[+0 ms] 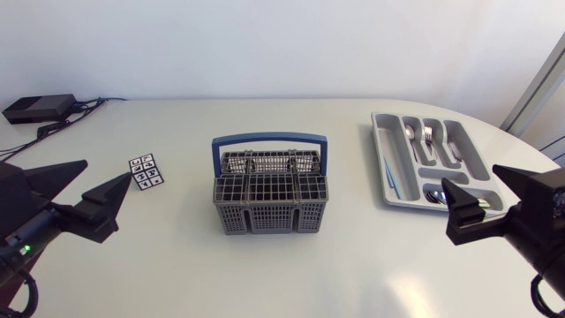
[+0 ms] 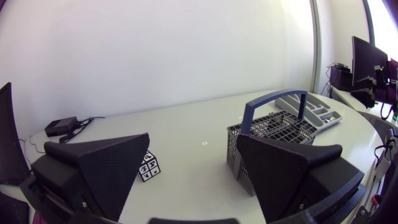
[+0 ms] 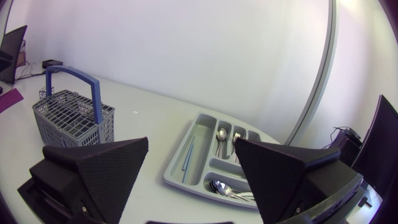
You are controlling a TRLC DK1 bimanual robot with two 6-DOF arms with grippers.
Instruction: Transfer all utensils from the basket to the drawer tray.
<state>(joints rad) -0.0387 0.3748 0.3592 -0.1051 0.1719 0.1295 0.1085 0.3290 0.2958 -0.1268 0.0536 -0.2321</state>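
Note:
The grey wire basket (image 1: 269, 199) with a blue handle stands mid-table; no utensil shows in it. The grey drawer tray (image 1: 377, 132) lies at the right and holds a spoon (image 1: 411, 137), a fork (image 1: 428, 137), a thin blue piece (image 1: 389, 177) and spoons (image 1: 434, 196) in its near compartment. My left gripper (image 1: 108, 170) hovers open left of the basket, with nothing between its fingers. My right gripper (image 1: 470, 174) hangs open over the tray's near right corner. In the left wrist view the gripper (image 2: 193, 137) faces the basket (image 2: 267, 127). In the right wrist view the gripper (image 3: 191, 140) faces the tray (image 3: 177, 177).
A small black-and-white marker cube (image 1: 146, 171) lies between my left gripper and the basket. A black box (image 1: 37, 108) with cables sits at the far left corner. The table's rounded edge runs just past the tray.

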